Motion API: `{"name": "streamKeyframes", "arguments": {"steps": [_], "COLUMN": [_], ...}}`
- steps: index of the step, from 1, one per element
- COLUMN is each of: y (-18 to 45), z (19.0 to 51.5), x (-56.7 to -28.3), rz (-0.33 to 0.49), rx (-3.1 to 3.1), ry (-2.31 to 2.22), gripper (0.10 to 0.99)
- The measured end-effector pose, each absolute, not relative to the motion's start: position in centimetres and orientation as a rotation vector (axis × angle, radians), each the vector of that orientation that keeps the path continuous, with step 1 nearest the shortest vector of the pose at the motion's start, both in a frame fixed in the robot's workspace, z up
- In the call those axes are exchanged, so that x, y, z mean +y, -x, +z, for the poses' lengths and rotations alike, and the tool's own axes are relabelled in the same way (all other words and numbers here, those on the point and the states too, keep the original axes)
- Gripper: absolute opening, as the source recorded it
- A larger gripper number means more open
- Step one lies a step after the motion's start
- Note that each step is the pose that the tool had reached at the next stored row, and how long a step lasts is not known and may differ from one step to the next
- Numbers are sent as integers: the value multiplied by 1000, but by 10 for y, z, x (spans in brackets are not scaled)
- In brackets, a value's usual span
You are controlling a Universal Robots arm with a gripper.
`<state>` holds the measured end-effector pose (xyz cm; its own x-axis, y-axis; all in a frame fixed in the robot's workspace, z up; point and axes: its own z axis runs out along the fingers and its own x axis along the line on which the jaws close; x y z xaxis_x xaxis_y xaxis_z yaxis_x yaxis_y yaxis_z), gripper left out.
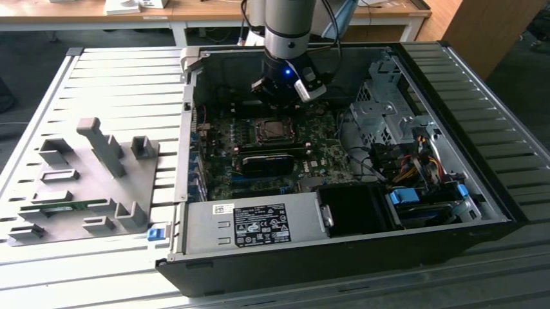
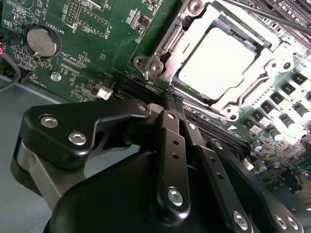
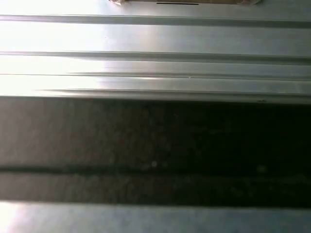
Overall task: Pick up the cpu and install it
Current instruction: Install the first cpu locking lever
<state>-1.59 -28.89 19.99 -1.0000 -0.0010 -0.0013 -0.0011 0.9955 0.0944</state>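
One cpu (image 2: 216,63) sits seated in the motherboard socket (image 2: 252,104), silvery top up, as you see in the second wrist view. Your pincer (image 2: 171,97) hangs just beside the socket, fingers pressed together on nothing. In the exterior view the arm (image 1: 288,26) stands over the open computer case (image 1: 344,257).

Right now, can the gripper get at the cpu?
Probably yes. The cpu lies in its socket with its silvery top bare, and the gripper hangs just beside it inside the case, with nothing between them.
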Motion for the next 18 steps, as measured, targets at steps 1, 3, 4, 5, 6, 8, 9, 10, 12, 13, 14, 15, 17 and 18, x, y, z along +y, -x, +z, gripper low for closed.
{"name": "streamKeyframes", "arguments": {"steps": [1, 3, 4, 5, 6, 8, 9, 10, 12, 13, 14, 15, 17, 18], "y": [16, 16, 16, 16, 16, 16, 16, 16, 16, 16, 15, 15, 15, 15], "z": [200, 201, 201, 201, 201, 200, 199, 199, 198, 197, 197, 197, 197, 198], "x": [-289, -289, -289, -289, -289, -289, -289, -289, -289, -289, -289, -289, -289, -289], "rz": [148, 149, 149, 148, 146, 139, 137, 134, 130, 128, 127, 127, 127, 128], "rx": [3137, 3137, 3137, 3137, 3137, 3138, 3138, 3138, 3138, 3138, 3138, 3138, 3138, 3138], "ry": [2, 2, 2, 2, 2, 2, 2, 2, 2, 2, 2, 2, 2, 2], "gripper": [106, 106, 106, 106, 106, 106, 106, 106, 106, 106, 106, 106, 106, 106]}}
